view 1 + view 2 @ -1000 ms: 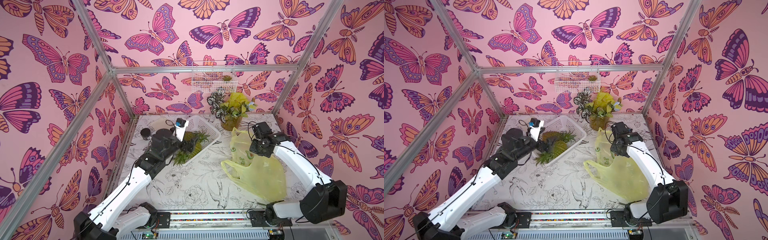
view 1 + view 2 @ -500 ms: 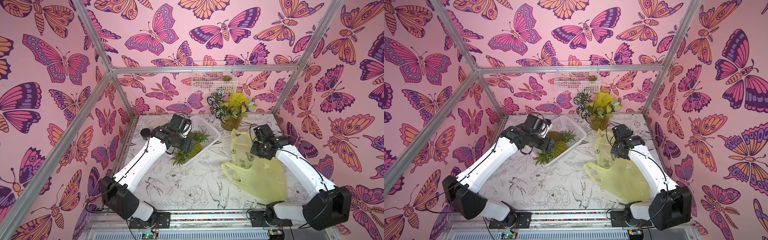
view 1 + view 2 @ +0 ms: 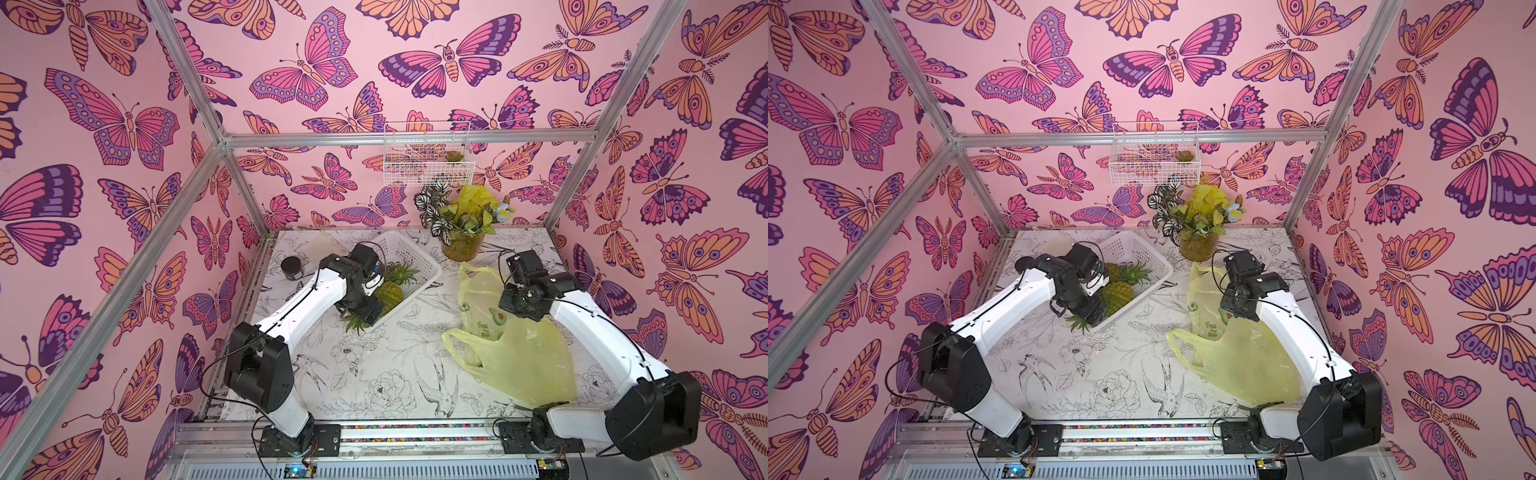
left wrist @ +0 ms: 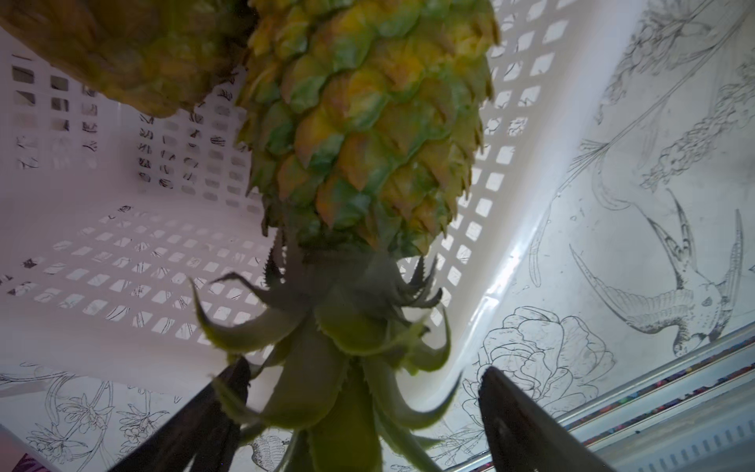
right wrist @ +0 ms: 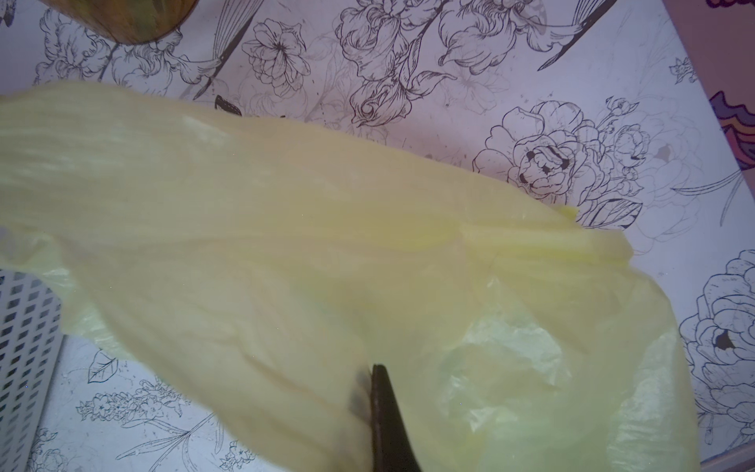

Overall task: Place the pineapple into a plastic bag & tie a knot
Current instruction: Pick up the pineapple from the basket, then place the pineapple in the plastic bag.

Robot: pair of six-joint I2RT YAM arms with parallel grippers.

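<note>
Straddling the crown of the pineapple (image 3: 390, 293) in the far-left basket (image 3: 415, 249), the left gripper (image 4: 363, 380) stands spread — tapering leaves could slip free on closing. Rightward, the right gripper (image 5: 376, 378) pinches the plastic bag (image 3: 519, 357) — its limp mouth may sag shut.

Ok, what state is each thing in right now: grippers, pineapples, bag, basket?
near pineapple, lying in the basket, crown past its rim.
second pineapple, lying in the basket.
basket, upright.
plastic bag, untied, one side lifted, no pineapple inside.
left gripper, open, jaws either side of the near crown.
right gripper, shut on the plastic bag.
</note>
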